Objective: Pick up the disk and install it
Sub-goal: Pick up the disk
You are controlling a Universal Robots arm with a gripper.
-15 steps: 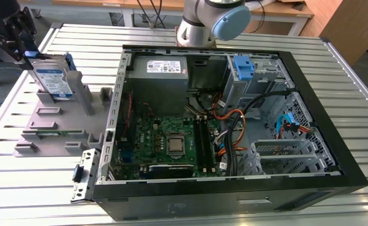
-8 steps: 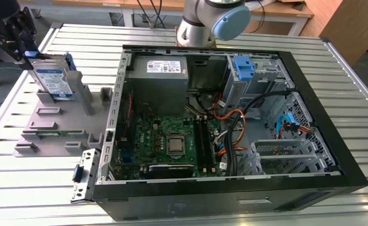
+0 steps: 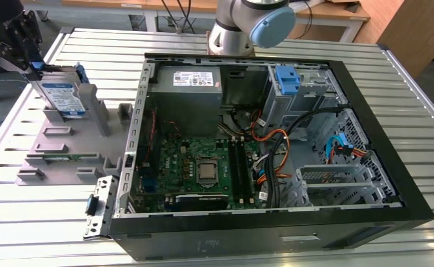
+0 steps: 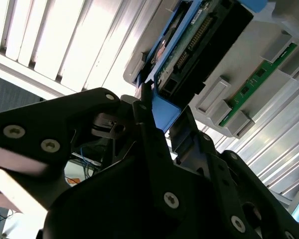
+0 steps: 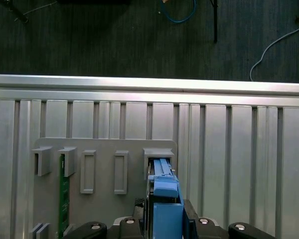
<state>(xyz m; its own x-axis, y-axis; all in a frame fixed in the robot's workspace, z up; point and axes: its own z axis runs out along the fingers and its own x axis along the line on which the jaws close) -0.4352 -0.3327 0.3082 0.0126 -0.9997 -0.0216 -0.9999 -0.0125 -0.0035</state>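
Disk: flat silver-metal disk (image 3: 63, 95) with a white-and-blue label and blue plastic rails, standing on edge in the grey plastic holder (image 3: 68, 150).
Gripper: black gripper (image 3: 33, 68), jaws clenched on the disk's upper blue rail.
Surroundings: slatted metal table (image 3: 24, 222); open black computer case (image 3: 276, 228) beside the holder, on the exterior view's right.

My arm (image 3: 250, 22) reaches to the exterior view's left, its gripper (image 3: 33, 64) pointing down, jaws clamped on the disk (image 3: 63, 95).
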